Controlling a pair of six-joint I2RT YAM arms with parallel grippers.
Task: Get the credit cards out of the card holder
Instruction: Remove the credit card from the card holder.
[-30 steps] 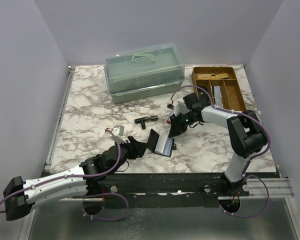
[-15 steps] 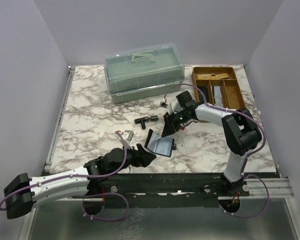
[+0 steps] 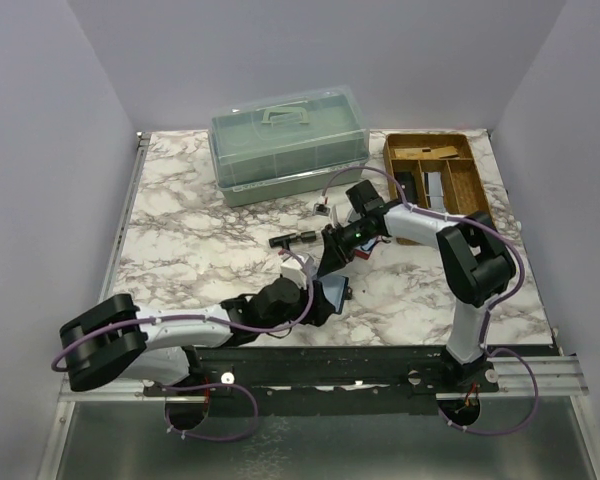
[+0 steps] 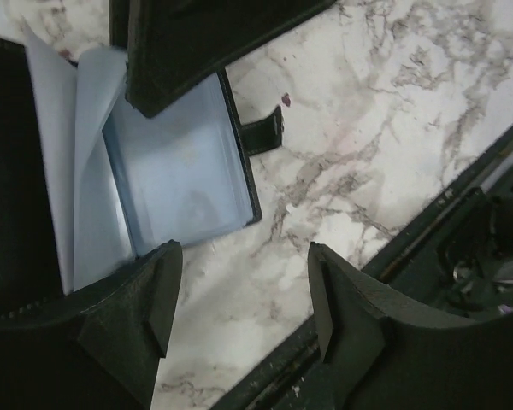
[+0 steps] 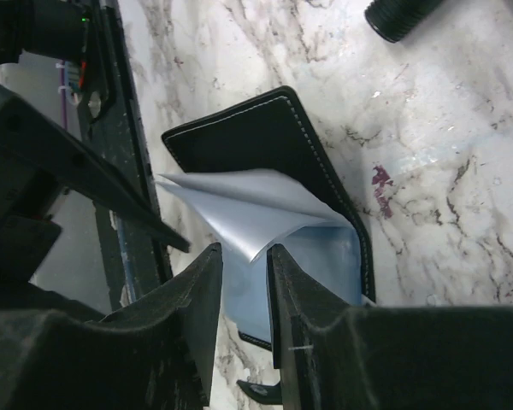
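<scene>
At the 6 o'clock edge of the marble table (image 3: 180, 230), the left arm reaches in from 7 o'clock towards the centre. The left claw (image 4: 239, 290) is wide open and holds nothing; only bare marble shows between its fingers. One finger (image 4: 141, 307) lies at the near edge of the card holder (image 5: 256, 137). The card holder lies open on the table just toward 6 o'clock from the centre, with its black cover spread flat and its inner leaves fanned upward. A pale blue card (image 4: 179, 171) sits inside the holder behind a clear sleeve, so it is not removed. Just beyond, the right arm comes in from 4 o'clock, and the right claw (image 5: 245, 273) is directly over the holder. Its jaws stand a narrow gap apart, with the corner of a silvery-grey leaf (image 5: 248, 205) in that gap. Whether the pads pinch the leaf cannot be determined, nor whether it is a card or a sleeve. A black pipe fitting (image 3: 292, 240) lies near the centre, toward 11 o'clock from the holder. A closed green box (image 3: 290, 140) stands at 12 o'clock. A wooden tray (image 3: 465, 185) with compartments sits at 2 o'clock.
</scene>
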